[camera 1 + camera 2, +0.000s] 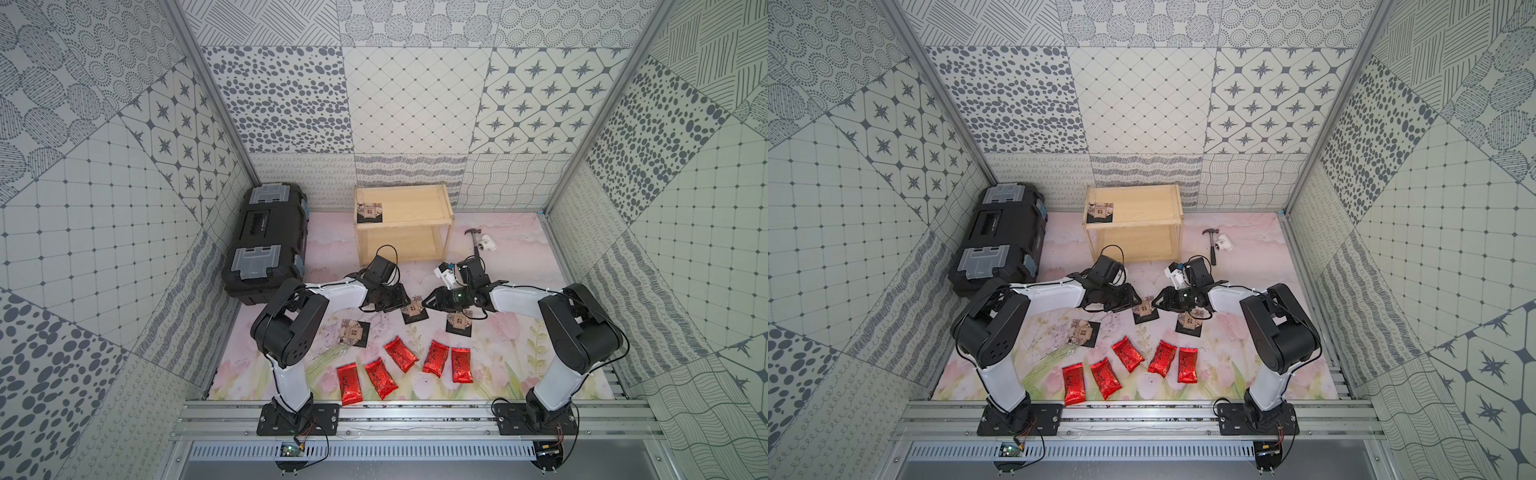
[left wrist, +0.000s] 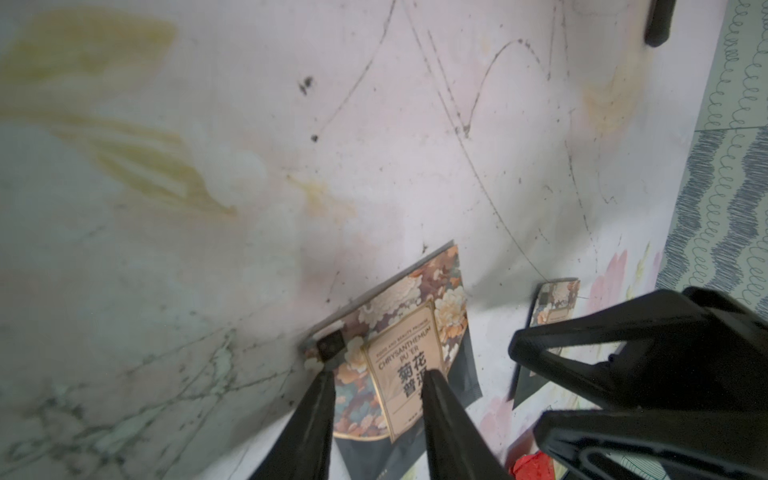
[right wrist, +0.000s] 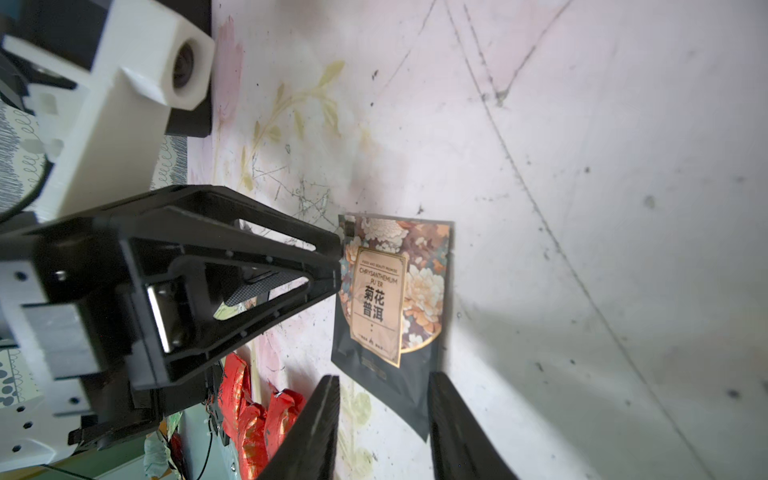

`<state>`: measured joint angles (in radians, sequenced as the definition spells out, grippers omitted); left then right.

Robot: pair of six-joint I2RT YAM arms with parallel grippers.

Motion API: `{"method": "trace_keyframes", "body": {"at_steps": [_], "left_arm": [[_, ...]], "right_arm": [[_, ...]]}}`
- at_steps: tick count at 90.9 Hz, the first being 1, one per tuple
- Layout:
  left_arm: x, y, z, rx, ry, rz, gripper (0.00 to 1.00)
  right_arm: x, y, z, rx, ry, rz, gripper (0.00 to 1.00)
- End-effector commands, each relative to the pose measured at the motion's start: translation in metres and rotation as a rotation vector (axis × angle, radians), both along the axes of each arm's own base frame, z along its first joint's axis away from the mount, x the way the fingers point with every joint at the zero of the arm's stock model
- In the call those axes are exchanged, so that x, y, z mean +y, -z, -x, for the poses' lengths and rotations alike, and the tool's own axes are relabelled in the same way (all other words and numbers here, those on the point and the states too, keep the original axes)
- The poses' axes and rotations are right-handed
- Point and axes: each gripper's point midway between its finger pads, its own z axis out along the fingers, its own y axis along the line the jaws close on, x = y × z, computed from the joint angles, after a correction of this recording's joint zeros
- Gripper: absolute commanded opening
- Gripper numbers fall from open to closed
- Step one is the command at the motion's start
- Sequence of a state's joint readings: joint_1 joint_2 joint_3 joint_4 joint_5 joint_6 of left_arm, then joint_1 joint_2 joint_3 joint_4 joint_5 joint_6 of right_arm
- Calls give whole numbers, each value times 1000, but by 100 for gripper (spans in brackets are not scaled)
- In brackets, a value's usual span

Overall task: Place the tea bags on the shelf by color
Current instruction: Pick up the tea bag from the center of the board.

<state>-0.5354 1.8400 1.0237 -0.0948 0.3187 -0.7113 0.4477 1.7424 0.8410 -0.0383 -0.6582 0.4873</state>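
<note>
Facing across black sachet [image 3: 390, 291] | left hand [image 2: 380, 370], right hand [image 3: 384, 376]: jaws apart, empty | 5 red pouches [image 1: 400, 354] near, hammer [image 1: 473, 245] behind

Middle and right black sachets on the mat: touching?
Apart. Both top views show bare mat between the middle sachet and the right sachet.

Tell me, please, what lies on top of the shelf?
On the shelf, one black tea bag lies near a top corner; its lower tier looks empty.
</note>
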Motion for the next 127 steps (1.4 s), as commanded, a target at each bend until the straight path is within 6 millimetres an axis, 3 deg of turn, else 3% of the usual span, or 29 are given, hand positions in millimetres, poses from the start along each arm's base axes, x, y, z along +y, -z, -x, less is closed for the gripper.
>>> {"method": "trace_keyframes", "body": {"at_steps": [1, 41, 59, 68, 85, 98, 110, 127], "left_arm": [[-3, 3, 3, 1, 4, 21, 40], [6, 12, 11, 15, -19, 1, 40], [9, 6, 12, 1, -17, -7, 40], [10, -11, 7, -26, -28, 14, 43], [15, -58, -7, -80, -81, 166, 55], [19, -74, -14, -53, -136, 322, 62], [23, -86, -16, -63, -153, 361, 66], [23, -107, -18, -109, -152, 433, 64]], "right_arm": [[1, 6, -1, 29, 20, -41, 39], [15, 16, -5, 206, 81, -173, 28], [19, 16, -13, 239, 91, -218, 10], [19, 9, -13, 229, 91, -233, 0], [22, -29, -17, 135, 81, -325, 0], [27, -57, -20, 93, 80, -397, 0], [34, -78, -25, 63, 72, -433, 0], [56, -87, -25, 59, 34, -444, 0]]}}
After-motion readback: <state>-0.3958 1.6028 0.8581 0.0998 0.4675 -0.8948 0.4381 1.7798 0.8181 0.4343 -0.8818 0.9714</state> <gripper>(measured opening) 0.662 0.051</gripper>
